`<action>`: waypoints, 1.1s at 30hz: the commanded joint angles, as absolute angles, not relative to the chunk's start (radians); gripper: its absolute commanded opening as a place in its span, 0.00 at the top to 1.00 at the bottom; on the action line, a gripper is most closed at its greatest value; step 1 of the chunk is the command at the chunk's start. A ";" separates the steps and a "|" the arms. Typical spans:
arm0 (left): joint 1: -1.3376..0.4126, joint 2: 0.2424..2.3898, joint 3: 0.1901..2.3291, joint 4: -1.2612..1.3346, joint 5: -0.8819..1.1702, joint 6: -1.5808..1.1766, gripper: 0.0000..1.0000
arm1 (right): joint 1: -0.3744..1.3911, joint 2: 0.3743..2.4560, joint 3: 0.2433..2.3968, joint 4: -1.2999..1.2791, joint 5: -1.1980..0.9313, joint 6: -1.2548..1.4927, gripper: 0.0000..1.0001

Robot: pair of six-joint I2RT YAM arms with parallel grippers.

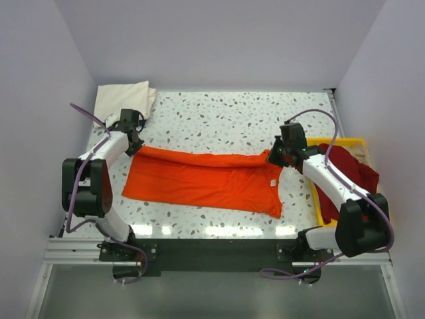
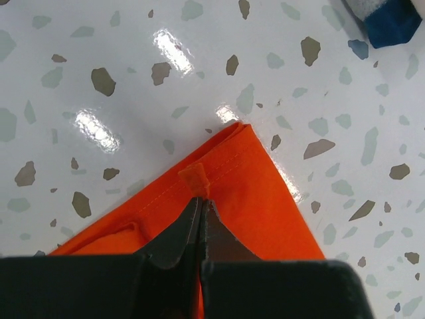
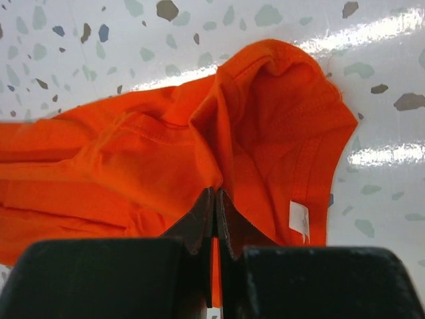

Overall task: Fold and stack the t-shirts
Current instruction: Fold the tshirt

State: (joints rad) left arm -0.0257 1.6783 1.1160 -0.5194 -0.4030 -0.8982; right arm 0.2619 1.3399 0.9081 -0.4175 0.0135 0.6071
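The bright orange t-shirt (image 1: 202,181) lies folded lengthwise across the middle of the table, its white neck label (image 1: 271,182) near the right end. My left gripper (image 1: 136,143) sits at the shirt's far-left corner. In the left wrist view that gripper (image 2: 201,201) is shut, pinching a small tuck of the orange hem (image 2: 194,179). My right gripper (image 1: 274,158) is at the far-right end by the collar. In the right wrist view it (image 3: 215,193) is shut on a fold of orange cloth (image 3: 166,159), the label (image 3: 299,219) just right of it.
A cream t-shirt (image 1: 123,100) lies folded at the back left corner. A dark red t-shirt (image 1: 345,169) fills a yellow tray (image 1: 339,141) at the right edge, beside my right arm. White walls close in the table on three sides.
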 commanded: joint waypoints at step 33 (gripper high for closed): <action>0.078 1.338 0.802 -0.410 -0.293 -0.881 0.82 | 0.264 1.126 0.666 -0.410 -0.063 0.615 0.73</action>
State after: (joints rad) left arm 0.0616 1.3773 0.8127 -0.4484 -0.3065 -0.8970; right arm 0.2619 1.1694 0.6758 -0.4255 -0.0467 0.6209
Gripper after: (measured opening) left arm 0.182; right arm 0.245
